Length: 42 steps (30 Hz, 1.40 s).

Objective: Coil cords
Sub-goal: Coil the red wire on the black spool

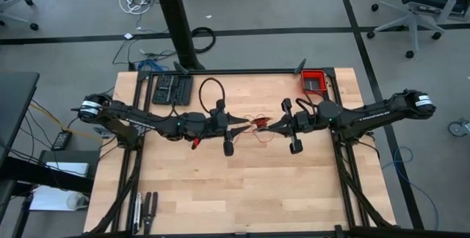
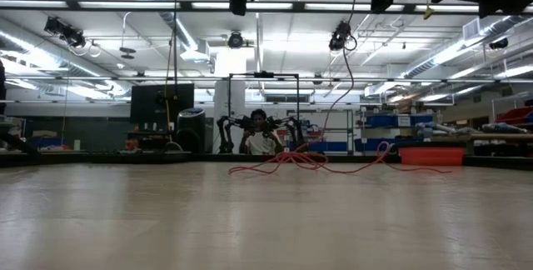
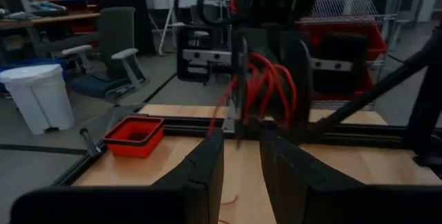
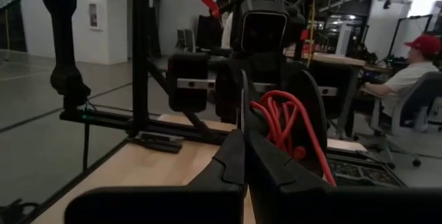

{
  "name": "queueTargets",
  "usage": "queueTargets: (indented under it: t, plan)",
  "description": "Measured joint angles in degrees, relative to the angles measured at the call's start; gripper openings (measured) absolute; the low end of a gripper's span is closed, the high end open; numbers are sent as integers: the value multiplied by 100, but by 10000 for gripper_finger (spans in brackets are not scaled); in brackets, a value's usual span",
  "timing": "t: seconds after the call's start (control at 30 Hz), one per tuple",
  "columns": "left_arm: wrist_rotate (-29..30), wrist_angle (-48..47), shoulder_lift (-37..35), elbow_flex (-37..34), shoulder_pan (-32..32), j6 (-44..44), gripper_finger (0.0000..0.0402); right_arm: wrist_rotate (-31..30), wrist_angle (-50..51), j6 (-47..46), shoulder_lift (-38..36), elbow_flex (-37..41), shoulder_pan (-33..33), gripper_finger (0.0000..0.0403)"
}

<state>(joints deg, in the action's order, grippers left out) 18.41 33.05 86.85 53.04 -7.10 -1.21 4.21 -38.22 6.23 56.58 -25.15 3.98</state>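
A light wooden desk (image 1: 242,186) with a black frame carries a small red rectangular bin (image 1: 313,82) at its far right corner. Near the far left corner lies a black slotted tray (image 1: 171,89), and just right of it a thick black cable loop (image 1: 211,91) stands out from the left arm's wrist. A few dark tools (image 1: 145,208) lie at the near left edge. Beyond the desk, a black column (image 1: 176,17) stands on the grey floor, and an office chair (image 1: 422,6) is at the far right. A person in a red cap (image 4: 413,68) sits in the room, and a white bin (image 3: 40,103) stands on the floor.
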Motion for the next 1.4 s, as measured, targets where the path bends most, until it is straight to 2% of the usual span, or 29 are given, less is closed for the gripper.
queueTargets:
  t: [0.43, 0.6, 0.77, 1.0, 1.13, 1.23, 1.4]
  plan:
    - [13, 154, 0, 0, 3, -350, 94, 130, -778, -163, 723, 0, -58, 2]
    - [0, 96, 0, 0, -14, -888, 13, 157, -987, -365, 930, 4, -58, 29]
    - [257, -46, 4, 0, -3, -905, 3, 101, -521, -684, 755, 3, -71, 69]
    - [793, -115, 4, 0, 14, -730, 1, -736, 502, -691, -251, 3, -1, 85]
    - [815, -75, 4, 0, 13, -715, 1, -1723, 1535, -422, -716, 2, 131, 82]
    - [811, 41, 4, 0, 10, -715, 1, -2276, 2181, -570, -733, 2, 177, 83]
    - [810, 262, 4, 0, 12, -712, 0, -2308, 2569, -965, -364, 2, 191, 83]
